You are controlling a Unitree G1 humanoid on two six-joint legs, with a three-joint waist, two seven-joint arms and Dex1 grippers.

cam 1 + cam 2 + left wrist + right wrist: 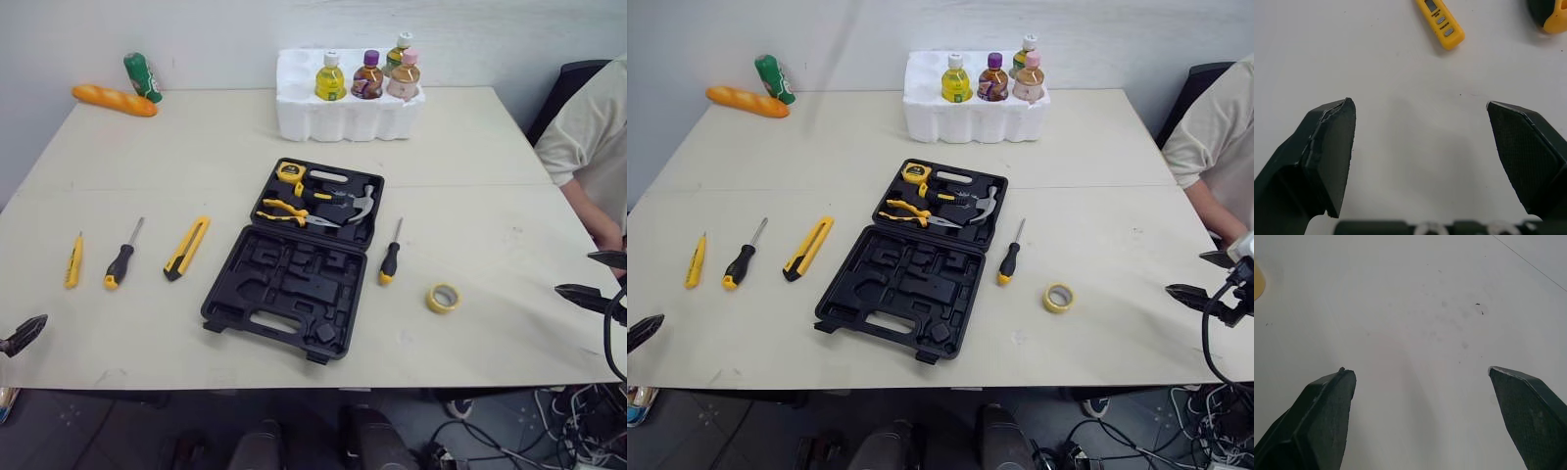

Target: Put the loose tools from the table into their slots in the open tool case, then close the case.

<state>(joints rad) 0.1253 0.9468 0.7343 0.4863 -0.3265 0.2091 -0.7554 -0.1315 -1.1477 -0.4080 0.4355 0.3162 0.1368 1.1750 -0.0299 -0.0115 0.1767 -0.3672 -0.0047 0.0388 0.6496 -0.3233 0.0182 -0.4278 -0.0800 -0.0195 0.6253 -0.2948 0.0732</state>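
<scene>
So the left gripper [1420, 112] and right gripper [1420, 372] both hang wide open, holding nothing. Nearest the left one lies the yellow tester [1442, 22], flat on the table [490, 157], well left of the tool case [294, 264]. Slim glossy plastic, likely light, stiff, slippery: I'd pinch mid-body across its width.

You can read no text anywhere. The labels on the bottles [368, 75] in the foam tray [294, 116] and on the green can [142, 76] are too small. The yellow tester pen [1441, 20] carries buttons, lettering not legible.
</scene>
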